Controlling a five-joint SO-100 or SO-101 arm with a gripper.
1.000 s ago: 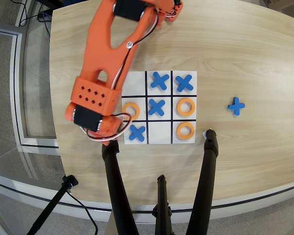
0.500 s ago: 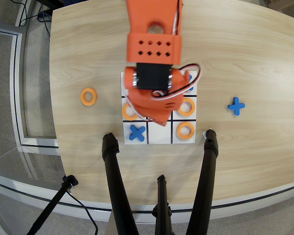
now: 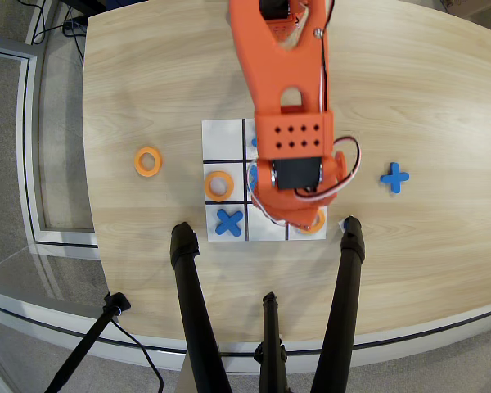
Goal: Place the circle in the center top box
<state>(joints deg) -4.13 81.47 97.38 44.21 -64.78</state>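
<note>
The board (image 3: 222,137) is a white 3x3 grid with black lines. My orange arm comes in from the top of the overhead view and covers its middle and right columns. My gripper (image 3: 299,219) is over the bottom row, at the line between the middle and right cells; its jaws are hidden under the wrist. An orange ring (image 3: 315,223) shows partly at the gripper's tip, over the bottom right cell; I cannot tell whether it is held. Only a strip of the center top box (image 3: 266,232) shows. Other rings lie in the left middle cell (image 3: 219,186) and on the table (image 3: 148,161).
A blue cross (image 3: 229,221) lies in the bottom left cell and another blue cross (image 3: 395,177) on the table at the right. Bits of blue (image 3: 252,174) show beside the arm. Black tripod legs (image 3: 349,254) stand at the board's near edge.
</note>
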